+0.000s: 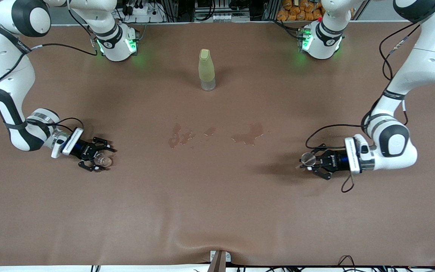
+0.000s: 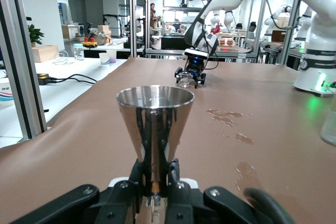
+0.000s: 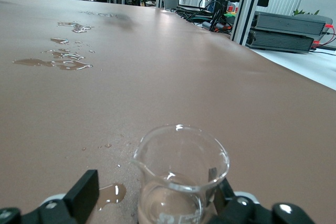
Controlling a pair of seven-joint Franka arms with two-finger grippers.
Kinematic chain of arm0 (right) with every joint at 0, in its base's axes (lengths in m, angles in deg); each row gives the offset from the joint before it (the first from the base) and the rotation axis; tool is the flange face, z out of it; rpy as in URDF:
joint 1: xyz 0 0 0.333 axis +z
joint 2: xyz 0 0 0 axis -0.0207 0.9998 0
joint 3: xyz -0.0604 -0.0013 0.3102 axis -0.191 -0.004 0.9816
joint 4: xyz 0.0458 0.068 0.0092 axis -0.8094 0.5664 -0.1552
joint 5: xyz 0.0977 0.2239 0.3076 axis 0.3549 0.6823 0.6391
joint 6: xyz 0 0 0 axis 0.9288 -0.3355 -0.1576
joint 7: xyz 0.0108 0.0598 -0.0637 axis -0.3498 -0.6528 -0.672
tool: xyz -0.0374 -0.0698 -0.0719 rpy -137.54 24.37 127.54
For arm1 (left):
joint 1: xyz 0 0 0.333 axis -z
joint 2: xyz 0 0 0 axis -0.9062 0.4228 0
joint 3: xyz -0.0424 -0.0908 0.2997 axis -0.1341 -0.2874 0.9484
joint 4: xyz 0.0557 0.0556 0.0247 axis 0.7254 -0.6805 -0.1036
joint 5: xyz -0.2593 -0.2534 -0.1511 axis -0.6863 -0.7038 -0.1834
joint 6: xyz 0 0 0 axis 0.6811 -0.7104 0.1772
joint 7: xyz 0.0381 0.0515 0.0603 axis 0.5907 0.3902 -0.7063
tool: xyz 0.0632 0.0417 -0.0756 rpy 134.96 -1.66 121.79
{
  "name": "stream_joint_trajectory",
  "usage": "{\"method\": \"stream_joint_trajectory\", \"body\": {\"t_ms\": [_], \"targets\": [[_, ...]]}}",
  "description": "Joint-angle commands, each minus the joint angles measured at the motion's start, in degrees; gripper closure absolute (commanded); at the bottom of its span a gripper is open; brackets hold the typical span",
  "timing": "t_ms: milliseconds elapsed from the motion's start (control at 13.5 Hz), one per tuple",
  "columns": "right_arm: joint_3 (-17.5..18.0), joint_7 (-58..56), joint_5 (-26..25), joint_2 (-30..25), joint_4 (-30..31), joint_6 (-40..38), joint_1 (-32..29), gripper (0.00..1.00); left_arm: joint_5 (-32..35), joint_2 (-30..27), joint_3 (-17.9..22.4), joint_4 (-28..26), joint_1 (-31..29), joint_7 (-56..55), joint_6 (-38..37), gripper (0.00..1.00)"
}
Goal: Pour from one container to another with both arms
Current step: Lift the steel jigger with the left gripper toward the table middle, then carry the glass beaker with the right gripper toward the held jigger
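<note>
- Brown leathery cloth covered the whole table [image 1: 217, 211], rumpled slightly at the edge nearest the front camera.
- White Franka arms reached in from both ends, the right hand down at table level and the left one raised above it.
- Yellow-green tall plastic bottle [image 1: 206, 70] with a matching cap stood upright between the two bases, well apart from both grippers and farther from the front camera than the spills.
- Dark wet patches [image 1: 217, 135] lay in a scattered row at the middle of the cloth, between the two grippers and nearer to the front camera than the bottle; a small puddle [image 3: 111, 193] also sat just beside the clear cup.
- Left gripper [image 1: 313, 161] was held up at the left arm's end of the table, its black fingers [image 2: 169, 174] clamped together on the narrow waist of the small silvery hourglass-shaped metal measure [image 2: 155, 129]. That measure stood upright in the grip with its round rim uppermost.
- Right gripper [image 1: 97, 158] rested at the right arm's end of the table, its black fingers [image 3: 84, 195] spread on either side of the tiny transparent cup with a pouring lip [image 3: 181, 177]. One finger stood visibly clear of the glass with a gap between them; the other sat close against the cup's wall, and whether it touched could not be told. The cup stood upright on the cloth with a little liquid in its bottom.
</note>
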Motion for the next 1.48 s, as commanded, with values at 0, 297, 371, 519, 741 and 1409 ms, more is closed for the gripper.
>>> {"method": "stream_joint_trajectory", "body": {"t_ms": [0, 297, 371, 519, 741, 1409], "targets": [[-0.22, -21.79, 4.08, 1.60, 0.56, 1.66, 0.13, 0.56, -4.16, -1.05, -0.20, -0.90, 3.57, -0.19, 4.00, 1.00], [-0.22, -21.87, 3.99, 1.42, 0.48, 1.66, 0.22, 0.83, -10.14, -1.05, -0.20, -0.99, 10.68, 0.95, 9.18, 1.00], [-0.22, -21.88, 3.99, 1.42, 0.47, 1.66, 0.22, 0.87, -11.55, -1.05, -0.20, -0.99, 12.88, 1.12, 10.94, 1.00], [-0.22, -21.79, 3.99, 1.42, 0.47, 1.66, 0.22, 0.98, -15.84, -1.05, -0.20, -0.99, 17.19, 4.01, 13.84, 1.00], [-0.22, -21.17, 3.90, 1.34, 0.47, 1.31, 0.13, 1.00, -26.47, -0.96, -0.20, -1.07, 23.60, 11.83, 18.23, 1.00], [-0.22, -4.67, 0.05, -6.56, 1.00, -2.73, 1.36, 1.00, -45.21, -0.17, -0.03, -1.86, 37.15, 24.31, 22.81, 1.00]]}}
